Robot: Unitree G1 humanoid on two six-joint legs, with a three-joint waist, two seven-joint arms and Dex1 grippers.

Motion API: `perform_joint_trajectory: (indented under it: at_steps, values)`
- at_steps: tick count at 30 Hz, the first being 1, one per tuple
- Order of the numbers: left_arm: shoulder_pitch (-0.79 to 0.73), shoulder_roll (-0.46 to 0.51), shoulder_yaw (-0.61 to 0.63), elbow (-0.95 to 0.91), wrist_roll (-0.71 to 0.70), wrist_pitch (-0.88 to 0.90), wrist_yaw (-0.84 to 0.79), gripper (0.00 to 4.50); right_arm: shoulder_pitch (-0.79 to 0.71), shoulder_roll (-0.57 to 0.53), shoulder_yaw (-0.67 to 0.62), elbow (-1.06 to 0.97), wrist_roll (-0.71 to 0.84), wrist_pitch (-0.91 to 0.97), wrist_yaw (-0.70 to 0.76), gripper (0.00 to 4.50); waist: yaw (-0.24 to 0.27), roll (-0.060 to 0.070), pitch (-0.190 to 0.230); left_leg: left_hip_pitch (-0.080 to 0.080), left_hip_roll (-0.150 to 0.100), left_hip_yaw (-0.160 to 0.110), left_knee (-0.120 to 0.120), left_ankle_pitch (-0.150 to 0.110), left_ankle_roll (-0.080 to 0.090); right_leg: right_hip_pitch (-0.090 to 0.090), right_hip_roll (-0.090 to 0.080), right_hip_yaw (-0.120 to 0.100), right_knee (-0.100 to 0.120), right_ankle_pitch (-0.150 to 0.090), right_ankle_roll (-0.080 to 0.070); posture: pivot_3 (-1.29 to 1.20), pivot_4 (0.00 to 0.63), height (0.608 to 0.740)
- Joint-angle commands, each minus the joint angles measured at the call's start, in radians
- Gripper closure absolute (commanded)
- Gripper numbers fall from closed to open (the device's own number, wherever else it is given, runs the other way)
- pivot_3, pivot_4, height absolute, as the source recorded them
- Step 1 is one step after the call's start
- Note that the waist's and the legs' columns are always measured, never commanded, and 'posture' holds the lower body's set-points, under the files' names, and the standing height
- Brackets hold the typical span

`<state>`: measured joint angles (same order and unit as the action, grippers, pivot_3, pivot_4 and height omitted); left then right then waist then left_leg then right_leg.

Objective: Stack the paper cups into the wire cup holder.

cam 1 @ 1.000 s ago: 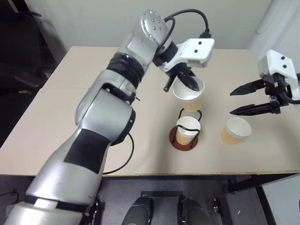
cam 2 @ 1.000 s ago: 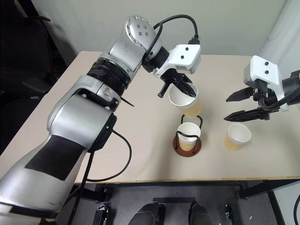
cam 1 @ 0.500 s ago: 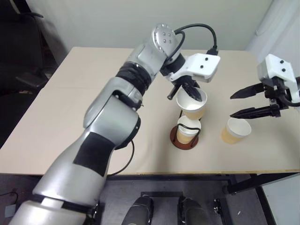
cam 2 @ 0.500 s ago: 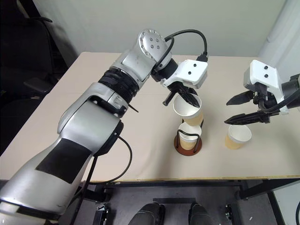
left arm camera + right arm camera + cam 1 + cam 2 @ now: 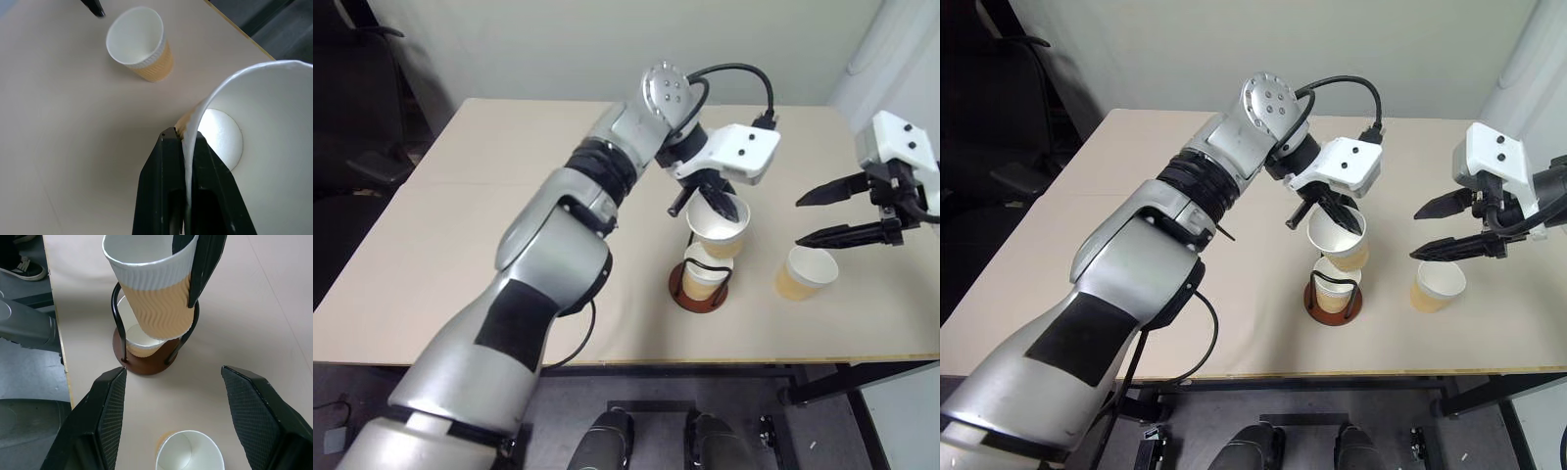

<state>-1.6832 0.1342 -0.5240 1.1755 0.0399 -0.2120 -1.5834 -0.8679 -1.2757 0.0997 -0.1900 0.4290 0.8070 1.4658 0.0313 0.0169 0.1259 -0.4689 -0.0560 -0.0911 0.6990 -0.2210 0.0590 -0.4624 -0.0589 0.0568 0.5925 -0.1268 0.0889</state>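
Left end effector (image 5: 1340, 211): fingers together, pinching the rim wall of a paper cup (image 5: 1342, 238), one finger inside, one outside. Held cup is mouth-up, tilted a little, its bottom at the top of the wire cup holder (image 5: 146, 360) and just above the cup already seated there (image 5: 1334, 291).

Key relation: holder sits directly beneath the held cup, so the drop axis looks close to vertical. In the right wrist view the held cup's base is between the black wire loops and over the seated cup's mouth, slightly off-centre; the cup's long axis leans off the holder's upright axis. My read: it needs levelling before it nests cleanly, or the bottom edge may catch a loop or the inner rim.

Right end effector (image 5: 826, 215): fingers apart, empty, hovering above the third cup (image 5: 805, 272), which stands upright at about 3 o'clock from the holder, well apart from it. Right arm is plainly the nearer one for that cup.

Tabletop (image 5: 460, 215): pale beige. Light wall at 12 o'clock; dark chair at 9–10 o'clock.
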Motion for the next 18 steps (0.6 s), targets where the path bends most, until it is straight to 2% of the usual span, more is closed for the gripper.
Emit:
perform_joint_trajectory:
  at_steps: [1,18]
  values:
    - [-0.007,0.007,-0.014,-0.038,-0.011,-0.015,-0.031,4.46,-0.001,-0.025,-0.050,-0.016,0.010,0.002,-0.006,1.39,0.000,0.000,0.000,0.000,0.000,0.000,0.000,0.000,0.000,0.000,0.000,0.000,0.000,0.000,0.001,0.00,0.150,0.740]
    - [0.018,-0.003,-0.067,-0.075,-0.050,0.007,-0.031,4.46,0.017,-0.026,-0.057,-0.028,0.012,0.002,-0.011,1.39,0.001,0.000,0.000,0.000,0.000,0.000,0.000,0.000,0.000,0.000,0.000,0.000,0.000,0.001,0.002,0.00,0.150,0.740]
